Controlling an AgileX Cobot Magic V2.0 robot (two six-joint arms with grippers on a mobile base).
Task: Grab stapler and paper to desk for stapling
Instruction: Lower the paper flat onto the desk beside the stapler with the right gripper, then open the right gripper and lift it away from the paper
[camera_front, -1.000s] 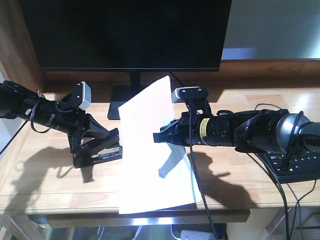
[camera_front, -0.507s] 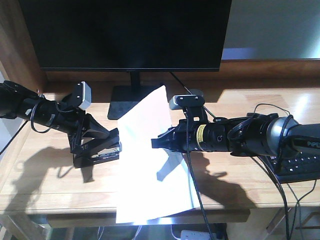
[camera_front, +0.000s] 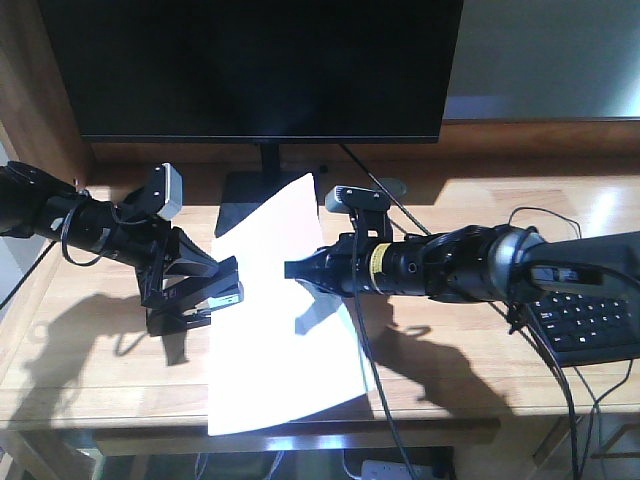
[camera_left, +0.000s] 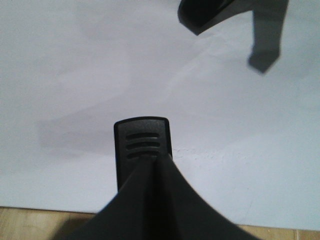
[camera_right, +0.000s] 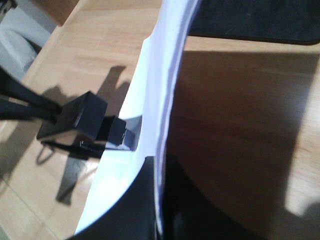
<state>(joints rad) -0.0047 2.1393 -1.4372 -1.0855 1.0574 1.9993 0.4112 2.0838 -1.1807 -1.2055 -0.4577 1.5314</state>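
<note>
At frame centre, the right fingers (camera_front: 296, 269) pinch the paper (camera_front: 270, 350), light and floppy, at its edge; left fingers (camera_front: 192, 262) clamp the rigid stapler (camera_front: 215, 297).

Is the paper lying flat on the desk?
No, tilted up. The right tool pinches the paper, holding its far edge above the desk.

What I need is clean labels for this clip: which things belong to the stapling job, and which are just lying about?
Job: stapler, held in the left gripper; paper, held in the right gripper; desk.
Lying about: monitor; keyboard.
</note>
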